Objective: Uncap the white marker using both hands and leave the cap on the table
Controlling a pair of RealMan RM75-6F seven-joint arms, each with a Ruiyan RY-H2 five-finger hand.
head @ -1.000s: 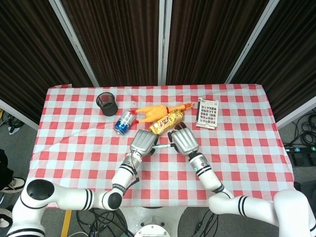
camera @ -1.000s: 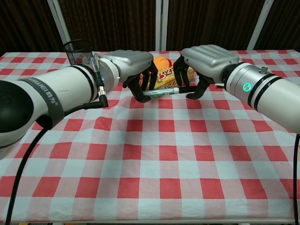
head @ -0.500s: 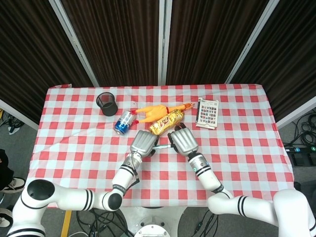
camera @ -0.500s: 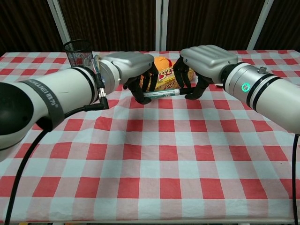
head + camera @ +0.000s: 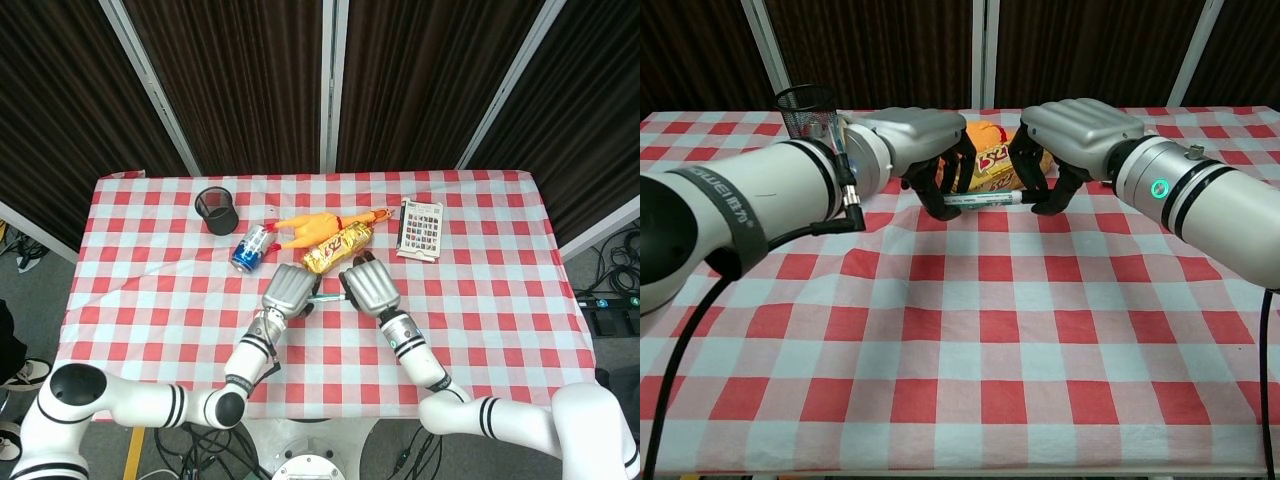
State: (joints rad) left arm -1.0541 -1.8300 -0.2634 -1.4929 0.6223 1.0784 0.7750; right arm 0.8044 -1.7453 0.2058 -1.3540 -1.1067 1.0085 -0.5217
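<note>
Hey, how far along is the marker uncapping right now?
Done: the white marker is off the table, held level between the left robot hand and the right robot hand, in front of the snack bag. In hand: both grip its ends, set to pull. Left: no loose cap shows on the checkered tablecloth, so separating it and laying it down remain.
</note>
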